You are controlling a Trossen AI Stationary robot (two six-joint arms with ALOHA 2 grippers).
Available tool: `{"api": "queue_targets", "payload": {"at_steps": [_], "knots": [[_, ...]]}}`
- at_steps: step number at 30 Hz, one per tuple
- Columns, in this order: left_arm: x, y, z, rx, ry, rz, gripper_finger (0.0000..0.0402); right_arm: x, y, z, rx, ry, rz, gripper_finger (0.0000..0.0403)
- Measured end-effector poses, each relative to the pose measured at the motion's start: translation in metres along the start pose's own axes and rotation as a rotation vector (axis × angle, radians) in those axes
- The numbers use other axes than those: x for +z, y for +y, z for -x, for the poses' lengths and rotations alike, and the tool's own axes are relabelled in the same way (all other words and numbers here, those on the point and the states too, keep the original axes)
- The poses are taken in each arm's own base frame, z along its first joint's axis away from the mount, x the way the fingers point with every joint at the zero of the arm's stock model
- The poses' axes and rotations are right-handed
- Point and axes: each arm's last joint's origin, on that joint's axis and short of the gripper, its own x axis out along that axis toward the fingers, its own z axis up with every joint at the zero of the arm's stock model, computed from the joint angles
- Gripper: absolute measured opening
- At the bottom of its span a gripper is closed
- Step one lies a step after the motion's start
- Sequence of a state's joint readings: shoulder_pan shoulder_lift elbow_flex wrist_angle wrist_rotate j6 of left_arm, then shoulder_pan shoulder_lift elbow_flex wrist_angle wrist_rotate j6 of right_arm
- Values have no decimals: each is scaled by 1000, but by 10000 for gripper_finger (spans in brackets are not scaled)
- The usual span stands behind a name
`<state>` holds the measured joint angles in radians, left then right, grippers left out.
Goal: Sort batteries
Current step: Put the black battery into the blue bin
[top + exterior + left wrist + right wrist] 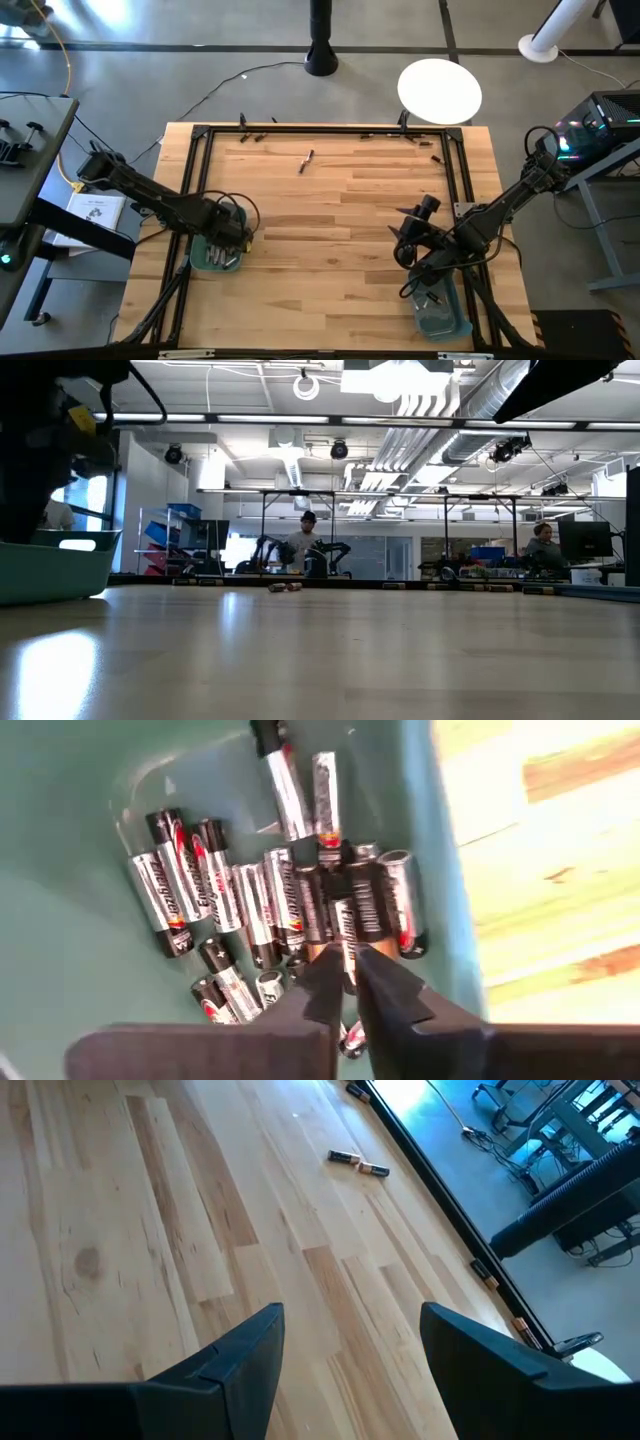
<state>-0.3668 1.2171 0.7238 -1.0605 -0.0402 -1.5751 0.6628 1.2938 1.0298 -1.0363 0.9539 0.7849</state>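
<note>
The left gripper (345,982) is down inside the left teal bin (203,258), fingers pinched nearly together right over the pile, and there's a thin coppery bit between the tips, but they're too close together to be holding a battery, so it's most likely the end of one in the pile beyond them. Around it the silver-and-black batteries in the left bin (275,910) are heaped against the wall; I count roughly a dozen, give or take, since they overlap. The right gripper (350,1355) hovers over bare table (350,220) with its fingers partly open and nothing in them, near the right teal bin (445,318), which I can't really see into from above. Still out on the wood: a pair of loose batteries (358,1163) lying end to end near the middle back, plus a handful of little dark ones along the far frame rail (330,130). So I'd say the sort is well underway, maybe most of it done, with those stragglers left to collect.
</note>
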Motion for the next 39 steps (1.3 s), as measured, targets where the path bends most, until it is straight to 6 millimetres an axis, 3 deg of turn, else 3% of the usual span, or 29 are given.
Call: {"api": "queue_targets", "payload": {"at_steps": [6,10,19,25,32,39], "knots": [[3,-7,25,-19,-65,-23,5,-3,-2,1,-13,15,16,229],[3,-10,25,-33,-68,-44,21,-3,-2,1,-13,17,0,229],[-1,1,-16,-23,4,-14,145,-4,-2,1,-19,14,2,229],[-1,3,-24,-33,-1,-6,197,-4,-2,1,-21,13,2,229],[-1,8,-37,-42,-2,-2,192,-3,-2,1,-21,12,2,229],[-1,9,-39,-34,-5,4,149,-3,-2,1,-21,12,-1,229]]}}
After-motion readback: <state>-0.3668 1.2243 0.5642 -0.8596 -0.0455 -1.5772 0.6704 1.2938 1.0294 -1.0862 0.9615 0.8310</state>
